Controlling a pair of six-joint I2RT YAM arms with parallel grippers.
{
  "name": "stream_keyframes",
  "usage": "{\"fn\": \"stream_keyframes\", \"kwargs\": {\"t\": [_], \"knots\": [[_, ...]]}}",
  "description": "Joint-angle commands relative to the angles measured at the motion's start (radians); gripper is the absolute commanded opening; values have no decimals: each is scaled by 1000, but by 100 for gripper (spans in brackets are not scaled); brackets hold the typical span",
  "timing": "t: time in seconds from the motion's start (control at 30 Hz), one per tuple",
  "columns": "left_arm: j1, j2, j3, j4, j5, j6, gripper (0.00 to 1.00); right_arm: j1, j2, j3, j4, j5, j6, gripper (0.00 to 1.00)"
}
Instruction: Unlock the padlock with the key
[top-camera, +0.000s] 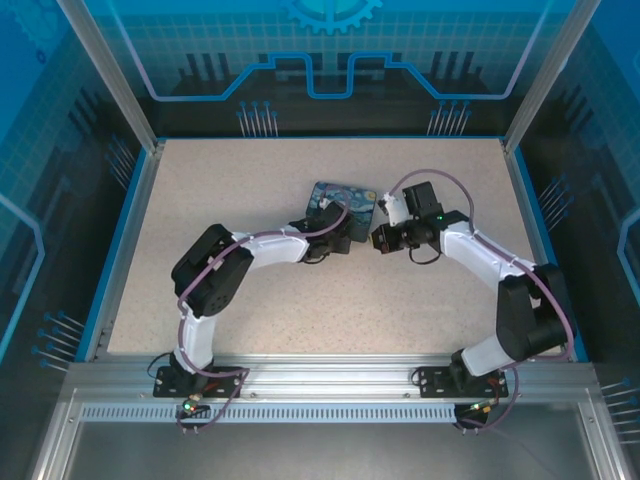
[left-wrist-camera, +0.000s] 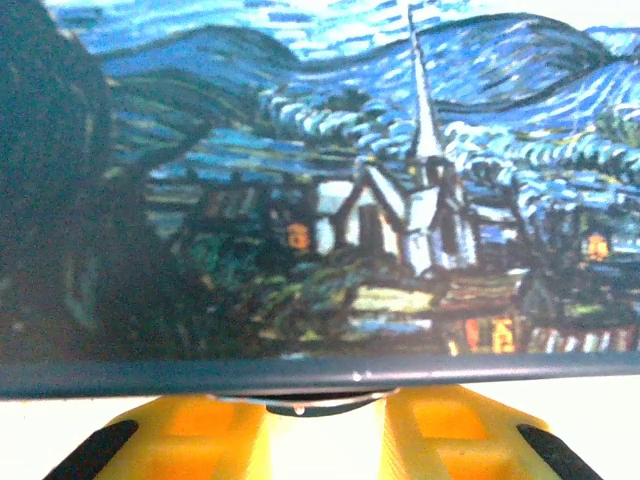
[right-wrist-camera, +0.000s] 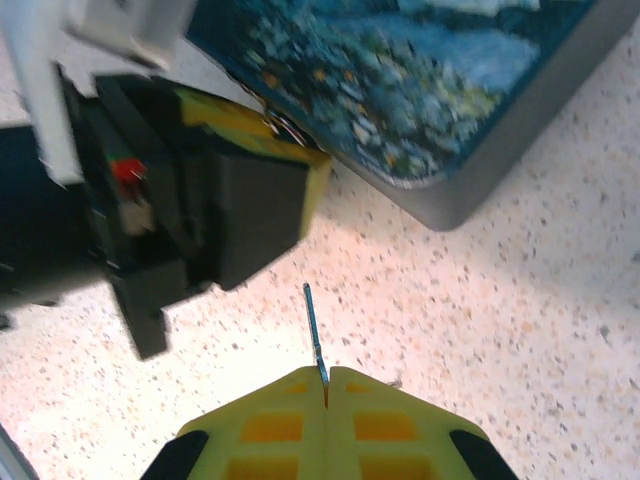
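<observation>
key (right-wrist-camera: 315, 335) in right end effector (right-wrist-camera: 326, 374), tip pointing toward painted box (right-wrist-camera: 450, 100)

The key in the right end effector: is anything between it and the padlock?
Nothing visible lies on the table between the key and the left end effector at the painted box's edge. The padlock there, a silvery sliver between that end effector's fingers, is mostly hidden.

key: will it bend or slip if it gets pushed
Probably stiff: the key juts straight from the shut right pincer without sagging. It looks thin and metallic, so likely light. Only its end is pinched, so it may pivot or slip if pushed sideways.
</observation>
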Motion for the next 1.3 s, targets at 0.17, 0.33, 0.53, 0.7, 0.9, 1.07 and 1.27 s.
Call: {"fn": "stream_keyframes", "kwargs": {"t": [0.17, 0.33, 0.53, 0.7, 0.9, 1.07, 1.27], "knots": [[32, -82, 67, -156, 111, -123, 33, 28, -46, -115, 30, -2, 6, 0], [42, -111, 64, -148, 160, -166, 28, 67, -45, -170, 123, -25, 24, 0], [41, -107, 49, -156, 125, -146, 33, 71, -10, -168, 140, -14, 27, 0], [-3, -106, -11, -110, 12, -94, 48, 71, -19, -162, 135, 11, 22, 0], [-35, -80, -62, -22, -57, -91, 60, 36, -32, -146, 117, 15, 23, 0], [-46, -36, -98, 81, -94, -88, 66, -4, -48, -126, 96, 1, 19, 0], [-57, 19, -114, 180, -157, -44, 65, -42, -56, -105, 77, -8, -2, 0]]}}
